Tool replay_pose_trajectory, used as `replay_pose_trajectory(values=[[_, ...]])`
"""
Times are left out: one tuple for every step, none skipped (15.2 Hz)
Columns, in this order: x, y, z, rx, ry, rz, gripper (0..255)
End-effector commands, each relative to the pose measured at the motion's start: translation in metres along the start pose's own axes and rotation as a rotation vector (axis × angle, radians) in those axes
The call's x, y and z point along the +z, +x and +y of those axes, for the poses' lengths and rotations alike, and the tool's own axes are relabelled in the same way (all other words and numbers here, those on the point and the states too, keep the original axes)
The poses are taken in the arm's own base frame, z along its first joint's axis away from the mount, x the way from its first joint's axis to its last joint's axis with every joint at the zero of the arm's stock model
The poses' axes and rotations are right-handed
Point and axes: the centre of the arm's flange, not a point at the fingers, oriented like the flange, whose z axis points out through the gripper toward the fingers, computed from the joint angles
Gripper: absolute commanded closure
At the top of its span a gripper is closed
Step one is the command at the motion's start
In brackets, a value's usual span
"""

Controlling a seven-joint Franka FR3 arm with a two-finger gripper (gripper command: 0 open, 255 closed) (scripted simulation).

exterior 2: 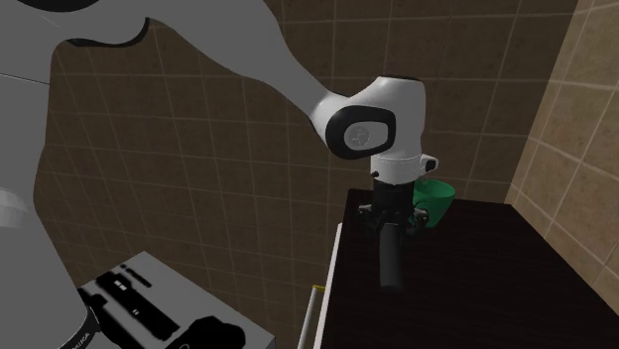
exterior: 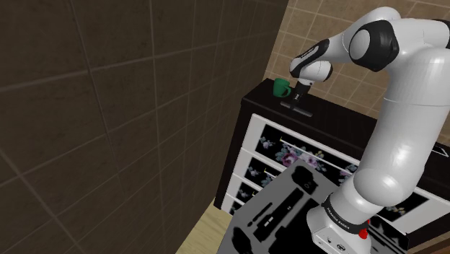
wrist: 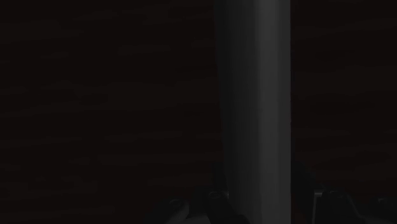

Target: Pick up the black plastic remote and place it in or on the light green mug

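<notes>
**A:** How is the arm (exterior: 404, 130) standing?

**B:** It rises from the stand (exterior: 281, 209), folds at the elbow and reaches out over the table (exterior 2: 496, 278). The last link turns down, so the hand points straight at the dark tabletop.

**A:** And the tool (exterior 2: 390, 230)?

**B:** It is low, right over the remote (exterior 2: 389, 263). In the wrist view the remote runs as a long grey bar out from the tool, with the dark tabletop on either side of it.

**A:** Is the tool pinching the remote or spread around it?

**B:** I cannot tell. I also cannot tell whether the remote rests on the table or hangs just clear of it.

**A:** Where is the mug (exterior 2: 436, 198)?

**B:** It stands upright on the table near the tool, on the side away from the stand. It is green, and it is apart from the remote. In the second exterior view it shows just behind the tool and a little to its right.

**A:** What lies farther out?

**B:** Below the tabletop are white drawer fronts (exterior: 303, 155) with a flower pattern. Behind the table are tan tiled walls.
</notes>
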Motion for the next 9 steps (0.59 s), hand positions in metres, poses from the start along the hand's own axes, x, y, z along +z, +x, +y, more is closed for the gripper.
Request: replay_pose_trajectory(values=[[0.001, -0.001, 0.001, 0.002, -0.002, -0.002, 255], [0.001, -0.001, 0.001, 0.002, -0.002, -0.002, 255], [0.002, -0.001, 0.001, 0.002, -0.002, -0.002, 255], [-0.004, -0.001, 0.001, 0.002, -0.002, -0.002, 255], [-0.009, -0.001, 0.002, 0.002, -0.002, -0.002, 255], [-0.014, -0.001, 0.002, 0.002, -0.002, -0.002, 255], [-0.019, -0.001, 0.002, 0.002, -0.002, -0.002, 255], [-0.025, -0.001, 0.003, 0.002, -0.002, -0.002, 255], [-0.03, -0.001, 0.003, 0.002, -0.002, -0.002, 255]])
